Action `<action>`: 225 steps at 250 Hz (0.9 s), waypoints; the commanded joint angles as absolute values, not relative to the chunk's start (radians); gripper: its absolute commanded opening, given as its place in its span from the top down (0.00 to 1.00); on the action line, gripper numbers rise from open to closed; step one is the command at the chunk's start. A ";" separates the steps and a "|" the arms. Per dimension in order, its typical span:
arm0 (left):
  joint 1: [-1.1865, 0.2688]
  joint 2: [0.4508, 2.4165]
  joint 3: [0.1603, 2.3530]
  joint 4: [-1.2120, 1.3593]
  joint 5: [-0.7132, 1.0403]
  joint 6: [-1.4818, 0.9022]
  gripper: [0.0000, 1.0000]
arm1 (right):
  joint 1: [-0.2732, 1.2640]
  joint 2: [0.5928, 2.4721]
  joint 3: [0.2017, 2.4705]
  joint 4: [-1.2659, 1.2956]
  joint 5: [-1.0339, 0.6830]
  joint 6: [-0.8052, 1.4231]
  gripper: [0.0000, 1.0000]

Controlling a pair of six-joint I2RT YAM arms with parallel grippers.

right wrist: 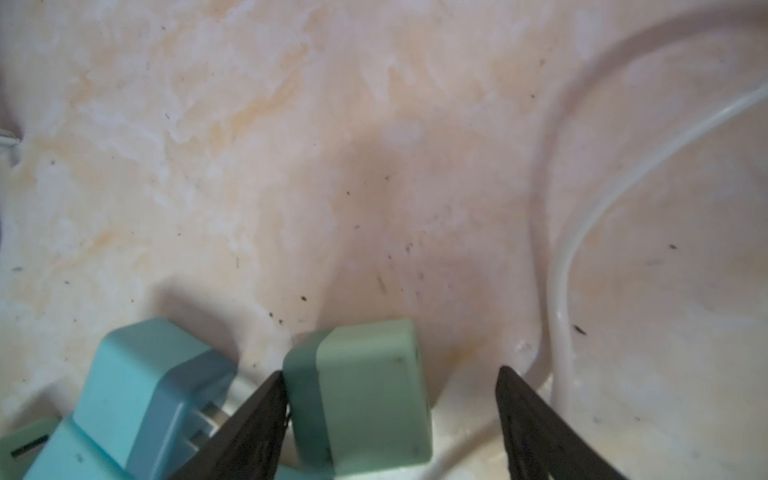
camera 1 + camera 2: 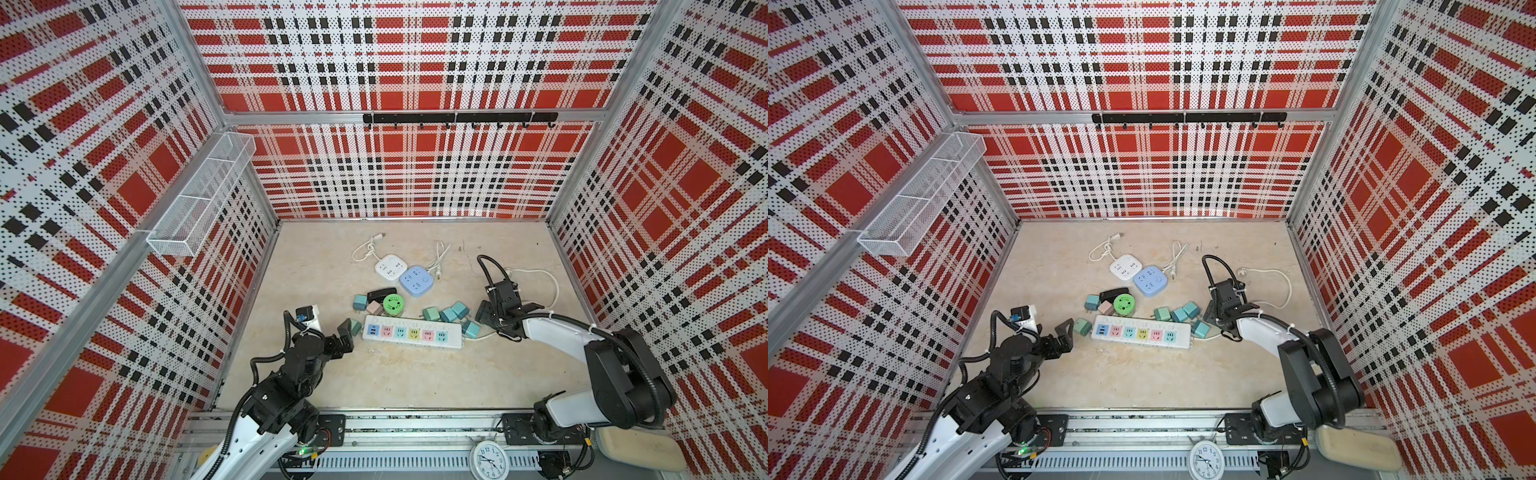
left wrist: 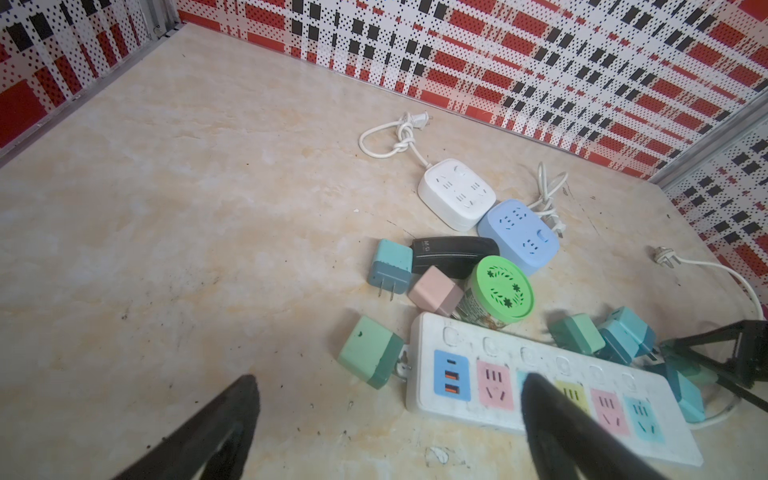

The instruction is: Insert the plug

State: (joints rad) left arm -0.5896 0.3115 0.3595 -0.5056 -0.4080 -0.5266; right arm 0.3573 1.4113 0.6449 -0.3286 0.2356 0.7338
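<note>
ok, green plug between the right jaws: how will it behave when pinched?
Probably stiff: the green plug looks like a hard plastic block. Smooth flat sides could slip or twist when pinched. Likely light, so uneven contact may shove it into the blue plug beside it.

The floor in front of the long power strip is bare and easy to reach, but behind it little plugs and a green round tub sit packed close (some touching), and a white cord loops on the right side.
</note>
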 commanded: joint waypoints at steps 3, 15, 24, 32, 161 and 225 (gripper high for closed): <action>-0.587 0.299 0.352 -0.509 -0.420 -0.538 0.01 | 0.353 1.360 0.619 -0.362 0.265 0.723 0.18; -0.587 0.299 0.351 -0.509 -0.422 -0.537 0.01 | 0.353 1.351 0.620 -0.374 0.259 0.723 0.18; -0.587 0.300 0.351 -0.509 -0.422 -0.538 0.01 | 0.353 1.343 0.620 -0.380 0.244 0.723 0.18; -0.587 0.299 0.351 -0.509 -0.422 -0.537 0.00 | 0.353 1.337 0.619 -0.380 0.225 0.722 0.18; -0.587 0.306 0.353 -0.505 -0.422 -0.539 0.01 | 0.355 1.284 0.556 -0.219 0.006 0.772 0.22; -0.586 0.305 0.352 -0.506 -0.421 -0.537 0.01 | 0.355 1.391 0.607 -0.168 0.016 0.783 0.22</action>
